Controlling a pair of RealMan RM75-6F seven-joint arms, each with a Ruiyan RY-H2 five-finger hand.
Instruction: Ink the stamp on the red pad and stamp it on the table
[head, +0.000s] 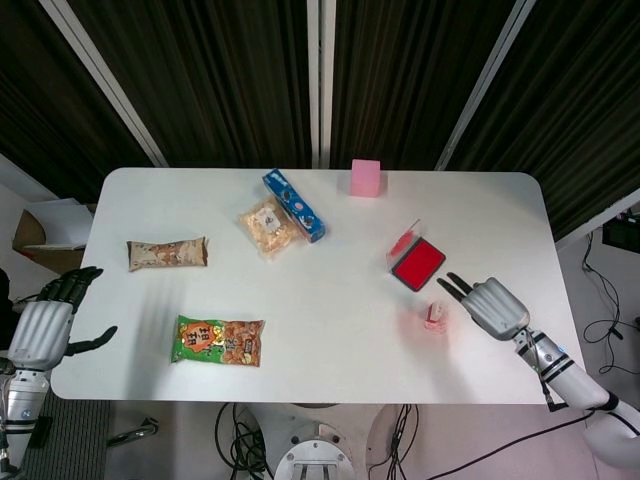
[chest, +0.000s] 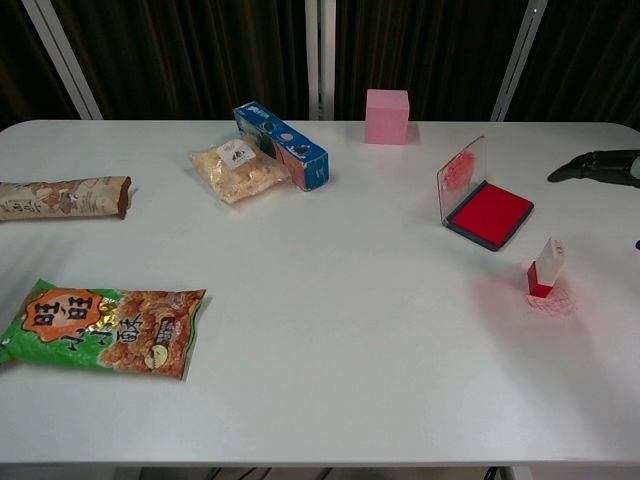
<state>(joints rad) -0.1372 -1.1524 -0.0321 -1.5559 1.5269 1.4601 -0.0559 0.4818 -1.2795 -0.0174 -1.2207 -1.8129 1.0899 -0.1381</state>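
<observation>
A small stamp (head: 436, 317) (chest: 545, 268) with a white handle and red base stands upright on the white table (head: 330, 330), on a patch of red ink marks. Just behind it lies the red ink pad (head: 417, 264) (chest: 490, 214), its clear lid raised. My right hand (head: 488, 303) (chest: 598, 166) hovers over the table just right of the stamp, fingers stretched toward the pad and holding nothing. My left hand (head: 45, 322) stays off the table's left edge, fingers apart and empty.
A green snack bag (head: 219, 341) lies front left, a brown snack bar (head: 167, 254) left, a clear bag of snacks (head: 268, 226) and a blue box (head: 294, 205) at the back middle. A pink cube (head: 366, 177) stands at the far edge.
</observation>
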